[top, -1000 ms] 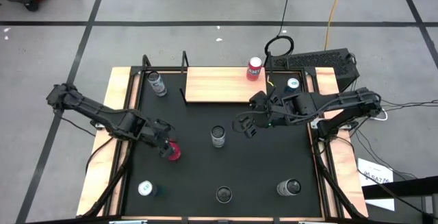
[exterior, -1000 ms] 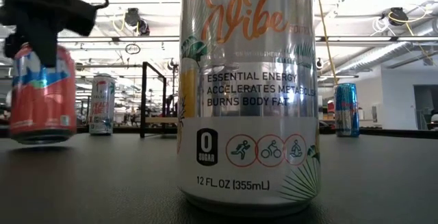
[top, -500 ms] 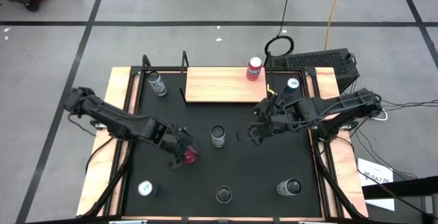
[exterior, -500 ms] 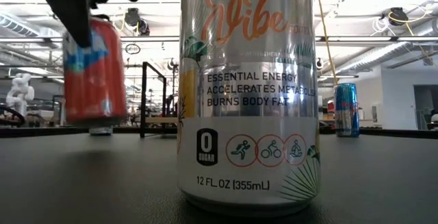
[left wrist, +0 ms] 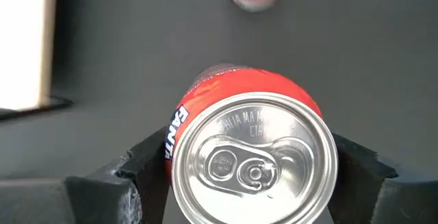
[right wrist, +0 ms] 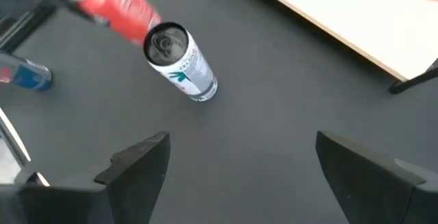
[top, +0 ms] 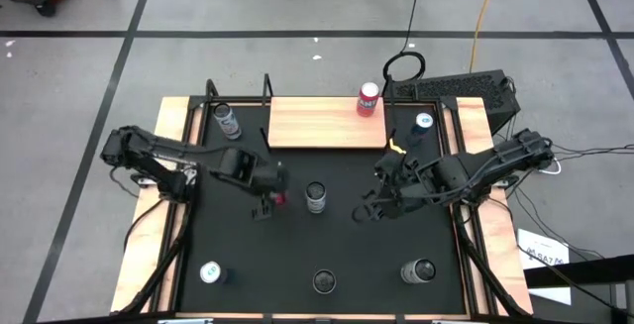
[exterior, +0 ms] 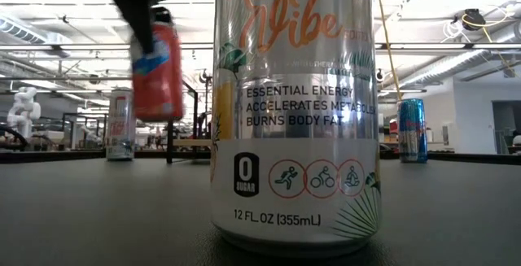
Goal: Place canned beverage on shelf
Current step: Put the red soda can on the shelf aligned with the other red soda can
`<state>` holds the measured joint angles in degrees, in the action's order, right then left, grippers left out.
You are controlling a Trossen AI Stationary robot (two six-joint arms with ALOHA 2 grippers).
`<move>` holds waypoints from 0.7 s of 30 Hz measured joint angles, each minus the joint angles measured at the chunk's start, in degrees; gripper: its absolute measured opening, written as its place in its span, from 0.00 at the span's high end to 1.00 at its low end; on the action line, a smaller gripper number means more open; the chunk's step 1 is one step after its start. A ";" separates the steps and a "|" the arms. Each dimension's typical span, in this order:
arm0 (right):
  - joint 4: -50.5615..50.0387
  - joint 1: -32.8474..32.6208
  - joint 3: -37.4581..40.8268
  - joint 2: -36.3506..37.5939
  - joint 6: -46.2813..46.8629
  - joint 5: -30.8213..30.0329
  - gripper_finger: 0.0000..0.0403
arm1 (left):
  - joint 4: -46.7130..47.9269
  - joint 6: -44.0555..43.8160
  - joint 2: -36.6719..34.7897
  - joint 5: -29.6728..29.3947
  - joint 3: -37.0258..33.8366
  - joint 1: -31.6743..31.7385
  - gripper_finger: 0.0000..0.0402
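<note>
A red beverage can hangs above the black mat, left of the silver can at the table's middle, with my left gripper shut on it. The left wrist view looks down on its silver top. The shelf, a light-wood board, lies at the far edge and bears another red can at its right end. My right gripper hovers open to the right of the silver can, with nothing between its fingers. My left gripper pinches the red can's side wall just under the top rim between its two fingers, one on either side. The fingers come from above, pointing steeply down. The can hangs slightly tilted below them, lifted clear of the mat.
More cans stand on the mat: one far left, a blue one far right, and three along the near edge. Black frame rails rise at the shelf's left end.
My left gripper has carried the red can up and toward the table's right, then toward the far edge, closing on the middle silver can. It has rolled, and the can has gone from nearly upright to slightly tilted. My right gripper has drifted toward the near edge, staying open.
</note>
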<state>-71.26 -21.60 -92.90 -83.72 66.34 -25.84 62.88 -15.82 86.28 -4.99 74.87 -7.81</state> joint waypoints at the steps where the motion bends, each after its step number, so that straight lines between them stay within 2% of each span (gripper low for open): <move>1: -0.58 -0.14 0.00 0.00 0.32 -0.04 0.13 | -0.14 1.05 0.03 0.00 0.98 1.05 0.30; 6: -2.03 0.62 0.00 0.00 -1.54 -4.00 0.13 | -1.68 8.64 0.33 -0.94 3.90 4.56 0.30; 9: -2.08 2.12 0.00 0.00 -3.21 -4.20 0.13 | -2.96 14.28 0.39 -2.69 4.30 8.00 0.30; 17: -4.55 2.41 0.00 0.02 -3.78 -4.16 0.13 | -5.84 21.96 5.30 -3.02 4.61 18.78 0.30; 21: -5.10 2.79 0.00 0.03 -3.53 -3.97 0.13 | -5.72 24.16 8.80 -3.06 8.28 22.53 0.30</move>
<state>-76.37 -18.81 -92.90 -83.69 62.81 -29.81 57.16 8.35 95.08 -8.05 83.15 14.71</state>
